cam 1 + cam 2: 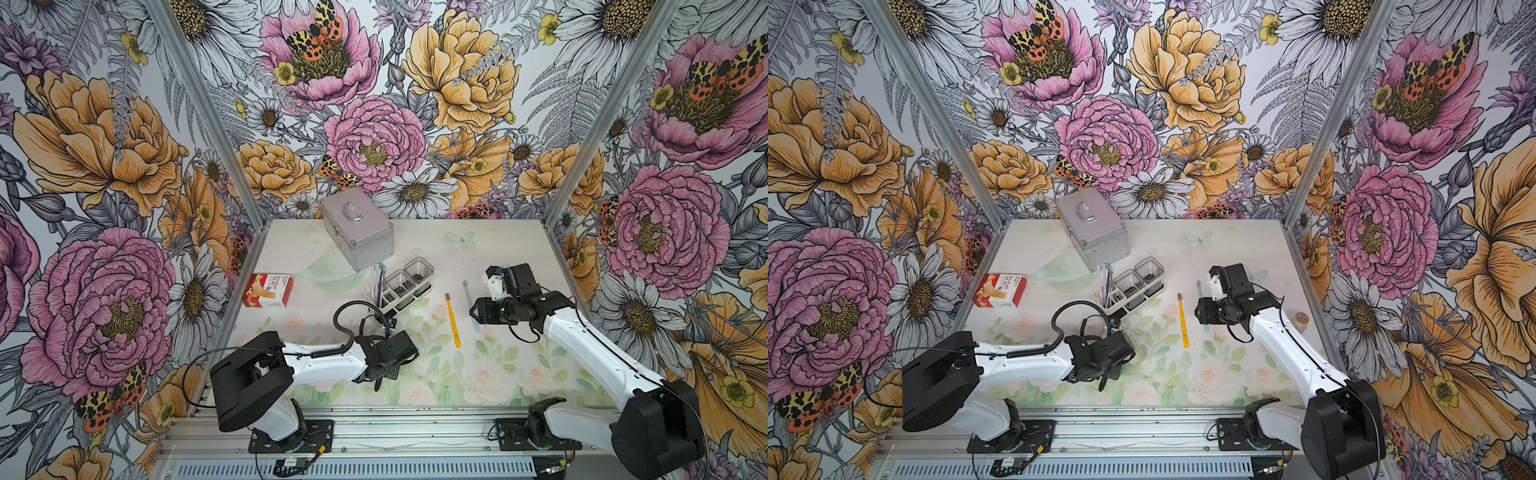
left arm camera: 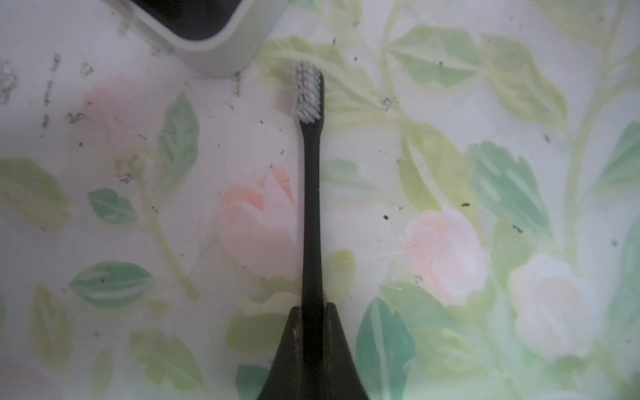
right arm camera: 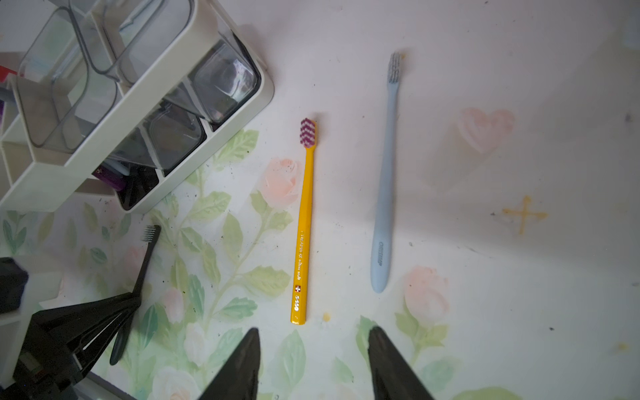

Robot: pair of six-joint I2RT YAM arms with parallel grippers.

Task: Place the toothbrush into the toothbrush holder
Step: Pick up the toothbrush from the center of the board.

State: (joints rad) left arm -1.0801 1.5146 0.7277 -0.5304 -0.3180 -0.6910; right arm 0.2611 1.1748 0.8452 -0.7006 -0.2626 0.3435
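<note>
My left gripper (image 2: 313, 306) is shut on the handle of a black toothbrush (image 2: 311, 194). Its white bristled head points at the near corner of the toothbrush holder (image 2: 211, 52). The same black toothbrush (image 3: 145, 256) shows in the right wrist view, and its handle end (image 1: 378, 384) sticks out under the left wrist. The long white toothbrush holder (image 1: 415, 297) has two clear cups, and several brushes stand in its open end. My right gripper (image 3: 311, 332) hangs open above the mat with nothing between its fingers, near a yellow toothbrush (image 3: 304, 221) and a pale blue one (image 3: 384, 180).
A silver metal case (image 1: 357, 226) stands at the back, behind the holder. A pale green shape is printed on the mat left of the holder, and a red and white box (image 1: 268, 289) sits near the left wall. A small jar (image 1: 1300, 320) stands by the right wall.
</note>
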